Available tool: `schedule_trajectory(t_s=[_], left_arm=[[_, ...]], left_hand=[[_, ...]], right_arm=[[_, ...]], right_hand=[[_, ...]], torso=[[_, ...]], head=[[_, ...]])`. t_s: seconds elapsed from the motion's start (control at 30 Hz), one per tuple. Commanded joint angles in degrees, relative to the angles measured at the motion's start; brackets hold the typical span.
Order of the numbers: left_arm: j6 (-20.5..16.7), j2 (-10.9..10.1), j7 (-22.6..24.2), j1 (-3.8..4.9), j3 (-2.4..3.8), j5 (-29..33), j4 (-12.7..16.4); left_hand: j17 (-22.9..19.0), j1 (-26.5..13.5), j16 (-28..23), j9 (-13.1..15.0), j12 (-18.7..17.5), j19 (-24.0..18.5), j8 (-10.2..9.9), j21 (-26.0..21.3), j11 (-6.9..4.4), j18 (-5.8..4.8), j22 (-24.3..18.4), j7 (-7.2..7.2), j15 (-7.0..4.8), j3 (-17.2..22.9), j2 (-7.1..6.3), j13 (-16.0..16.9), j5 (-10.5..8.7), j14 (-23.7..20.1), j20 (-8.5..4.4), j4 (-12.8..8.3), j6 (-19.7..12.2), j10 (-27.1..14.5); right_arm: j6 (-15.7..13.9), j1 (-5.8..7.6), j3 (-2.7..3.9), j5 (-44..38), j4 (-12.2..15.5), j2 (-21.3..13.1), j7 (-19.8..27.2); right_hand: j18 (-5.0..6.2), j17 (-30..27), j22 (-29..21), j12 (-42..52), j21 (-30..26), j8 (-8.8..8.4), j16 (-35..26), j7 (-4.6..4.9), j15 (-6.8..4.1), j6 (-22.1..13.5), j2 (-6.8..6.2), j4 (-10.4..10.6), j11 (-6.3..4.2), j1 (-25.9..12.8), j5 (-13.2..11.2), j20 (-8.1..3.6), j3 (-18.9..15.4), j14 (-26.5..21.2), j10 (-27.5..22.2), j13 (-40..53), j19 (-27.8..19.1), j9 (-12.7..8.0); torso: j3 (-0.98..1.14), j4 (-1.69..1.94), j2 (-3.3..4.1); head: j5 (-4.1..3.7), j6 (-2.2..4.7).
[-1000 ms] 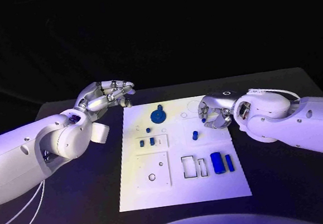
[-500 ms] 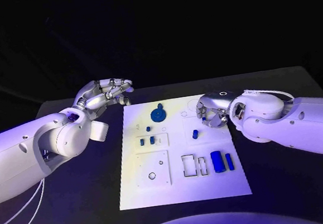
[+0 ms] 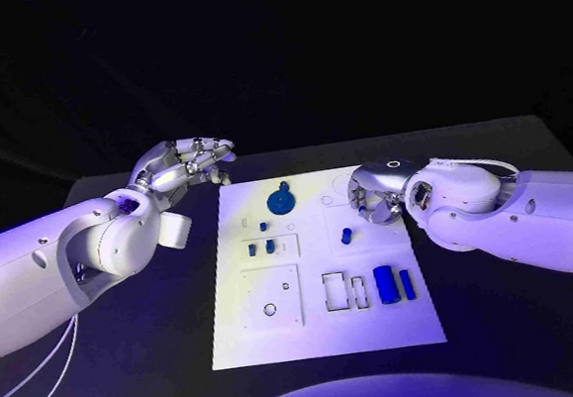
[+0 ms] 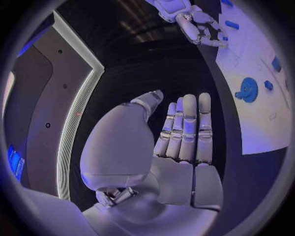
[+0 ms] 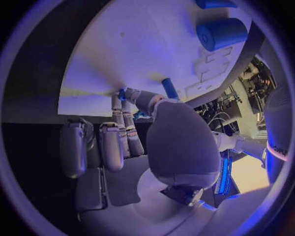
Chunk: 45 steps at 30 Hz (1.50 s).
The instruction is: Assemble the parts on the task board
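The small, stiff blue plastic peg (image 3: 346, 237) standing mid-way up the flat white task board (image 3: 328, 338) looks light and slippery, best pinched by its sides; the right hand (image 3: 377, 196), just beside it, has a small blue part between its curled fingers, while the left hand (image 3: 190, 164), off the board's far corner, holds nothing with fingers together.

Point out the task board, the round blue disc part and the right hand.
task board (image 3: 327, 333), head view, bare near end.
round blue disc part (image 3: 281, 202), head view, its middle.
right hand (image 3: 373, 198), head view, its middle.

task board (image 3: 326, 323) white; parts (image 3: 386, 284) blue; table (image 3: 535, 323) black; hands (image 3: 184, 168) silver
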Motion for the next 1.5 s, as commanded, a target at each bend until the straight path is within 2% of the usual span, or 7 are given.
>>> schedule_trajectory(t_s=[0.03,0.27,0.77,0.87,1.17,1.3,1.5], left_arm=[[0.35,-0.03,-0.21,0.04,0.05,0.44,0.16],[0.48,-0.12,-0.55,0.04,0.05,0.41,0.03],[0.56,-0.34,-1.05,0.04,0.04,0.39,-0.14],[0.54,-0.37,-1.09,0.04,0.04,0.39,-0.13],[0.58,-0.42,-1.16,0.04,0.04,0.35,-0.15],[0.58,-0.45,-1.18,0.04,0.04,0.33,-0.20],[0.61,-0.50,-1.27,0.04,0.04,0.19,-0.24]], left_hand=[[-0.10,0.12,-0.29,-0.07,0.23,0.33,0.27,-0.29,0.23,0.67,-0.09,0.17,-0.27,0.32,-0.54,-0.11,0.16,0.23,-0.24,-0.02,-0.45,-0.03],[-0.21,0.07,-0.38,-0.12,0.19,0.35,0.24,-0.36,0.31,0.65,-0.19,0.27,-0.22,0.52,-0.71,-0.18,0.16,0.24,-0.22,-0.02,-0.69,-0.23],[-0.34,-0.01,-0.48,-0.17,0.13,0.36,0.21,-0.45,0.41,0.62,-0.30,0.39,-0.15,0.75,-0.89,-0.27,0.16,0.24,-0.19,-0.01,-1.01,-0.50],[-0.36,-0.02,-0.49,-0.18,0.12,0.36,0.21,-0.47,0.43,0.62,-0.32,0.40,-0.14,0.79,-0.90,-0.28,0.16,0.24,-0.19,-0.01,-1.06,-0.54],[-0.39,-0.07,-0.51,-0.19,0.12,0.36,0.22,-0.49,0.46,0.61,-0.35,0.43,-0.12,0.89,-0.88,-0.30,0.18,0.25,-0.17,0.03,-1.12,-0.59],[-0.44,0.00,-0.54,-0.18,0.14,0.38,0.26,-0.53,0.46,0.61,-0.40,0.43,-0.11,1.08,-0.83,-0.32,0.30,0.26,-0.16,-0.01,-1.18,-0.63],[-0.48,0.07,-0.56,-0.18,0.16,0.38,0.30,-0.55,0.46,0.61,-0.43,0.43,-0.10,1.21,-0.85,-0.33,0.39,0.26,-0.16,-0.07,-1.21,-0.65]], right_arm=[[3.13,-0.54,-0.37,-3.01,0.11,-0.21,-1.68],[2.58,-0.62,-0.38,-4.11,0.56,-0.50,-2.24],[2.23,-0.69,-0.38,-4.37,0.77,-0.65,-2.09],[1.68,-0.74,-0.38,-3.86,0.79,-0.53,-1.86],[-0.87,-1.12,-0.38,-2.70,0.48,-0.28,-1.99],[-1.99,-1.22,-0.38,-2.73,0.36,-0.26,-2.45],[-3.00,-1.28,-0.39,-3.39,0.32,-0.27,-3.13]], right_hand=[[-0.28,1.88,11.63,-0.52,0.33,0.14,0.19,0.03,-0.19,0.08,-0.48,-0.62,0.24,-0.16,0.28,-0.41,-0.05,3.03,0.32,-0.04,1.36,0.11],[-0.27,1.66,11.68,-1.53,0.20,-0.37,0.09,0.29,0.10,-0.62,-1.66,-1.05,0.61,-1.34,0.24,-0.25,-0.20,2.97,-0.28,-0.18,1.28,0.14],[-0.27,1.89,11.74,-2.51,0.15,-0.80,0.24,0.58,0.39,-1.10,-2.02,-1.57,0.97,-1.73,0.47,0.02,0.14,3.02,-1.27,-0.31,1.23,0.12],[-0.34,1.70,11.88,-2.31,0.50,-0.63,0.16,0.46,0.31,-0.66,-1.37,-1.51,0.82,-1.86,0.52,0.09,0.45,2.97,-0.51,-0.11,1.40,0.28],[-0.75,2.12,12.58,-1.79,2.50,1.36,0.45,-0.83,-0.88,2.23,2.83,-0.99,-0.60,-2.13,-0.40,-0.80,1.16,3.12,3.22,0.80,2.42,2.03],[-0.80,2.20,12.66,-1.93,2.74,1.74,0.50,-0.89,-1.08,2.25,3.53,-1.43,-0.83,-1.78,-0.46,-1.04,1.44,3.15,3.95,0.96,2.54,2.64],[-0.88,2.29,12.77,-2.11,3.08,1.92,0.55,-0.91,-1.21,2.16,3.66,-2.00,-0.93,-1.43,-0.45,-1.18,1.70,3.18,4.29,1.05,2.70,3.01]], torso=[[0.01,-0.08,-0.01],[0.05,-0.06,-0.04],[-0.04,0.00,0.02],[-0.06,0.03,0.04],[-0.07,0.06,-0.04],[-0.06,0.04,-0.02],[-0.05,0.06,-0.02]], head=[[0.05,-0.07],[-0.02,-0.13],[-0.17,-0.19],[-0.19,-0.14],[-0.17,-0.32],[-0.14,-0.34],[-0.13,-0.38]])
